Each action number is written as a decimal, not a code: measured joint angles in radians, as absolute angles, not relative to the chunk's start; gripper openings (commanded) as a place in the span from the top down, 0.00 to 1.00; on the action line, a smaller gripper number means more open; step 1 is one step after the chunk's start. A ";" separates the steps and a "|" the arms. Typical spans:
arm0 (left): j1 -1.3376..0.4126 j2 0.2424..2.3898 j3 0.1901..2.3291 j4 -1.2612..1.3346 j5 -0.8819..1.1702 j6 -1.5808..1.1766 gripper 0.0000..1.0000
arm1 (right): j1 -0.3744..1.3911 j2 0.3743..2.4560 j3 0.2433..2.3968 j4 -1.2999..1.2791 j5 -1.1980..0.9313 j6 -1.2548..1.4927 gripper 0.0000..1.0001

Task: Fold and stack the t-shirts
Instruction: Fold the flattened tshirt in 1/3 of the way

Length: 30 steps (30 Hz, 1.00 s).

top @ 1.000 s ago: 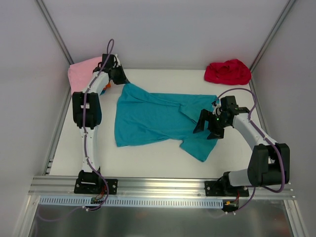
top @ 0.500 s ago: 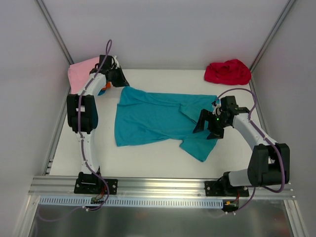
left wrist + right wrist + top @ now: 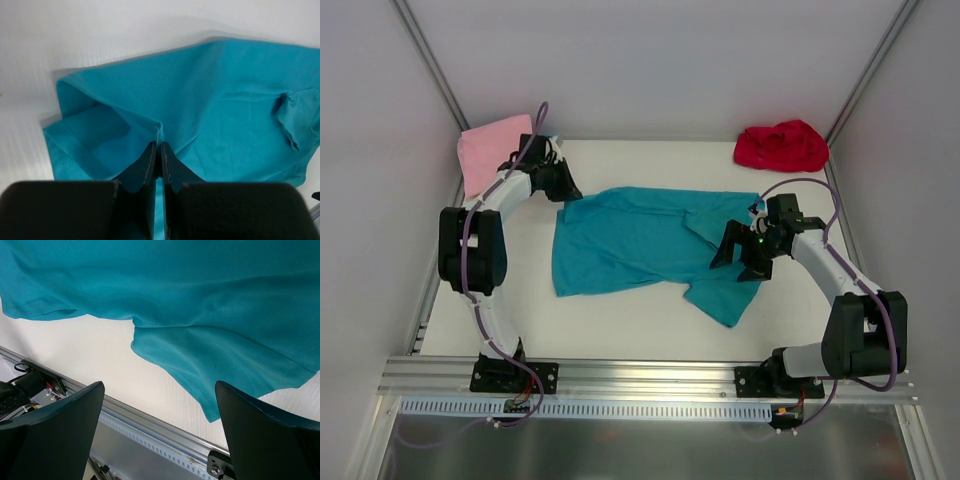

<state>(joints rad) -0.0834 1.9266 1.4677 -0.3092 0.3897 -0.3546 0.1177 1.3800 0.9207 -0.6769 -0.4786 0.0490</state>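
A teal t-shirt (image 3: 640, 250) lies rumpled across the middle of the white worktop (image 3: 620, 315). Its upper-left corner is clamped in the left pincer (image 3: 567, 196), while the right pincer (image 3: 734, 264) hangs over the shirt's right side with its jaws spread wide and nothing in them. Since a second ago the left arm has swung its elbow out toward the left edge and drawn that corner down and inward, while the right arm has not moved. A crumpled red shirt (image 3: 782, 146) sits at upper right and a pink shirt (image 3: 488, 148) at upper left, between pale grey walls (image 3: 670, 60).
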 measured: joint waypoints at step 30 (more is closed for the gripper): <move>-0.169 1.686 1.046 -0.155 0.155 -0.419 0.02 | 0.118 1.317 0.921 -0.679 -0.487 0.051 0.00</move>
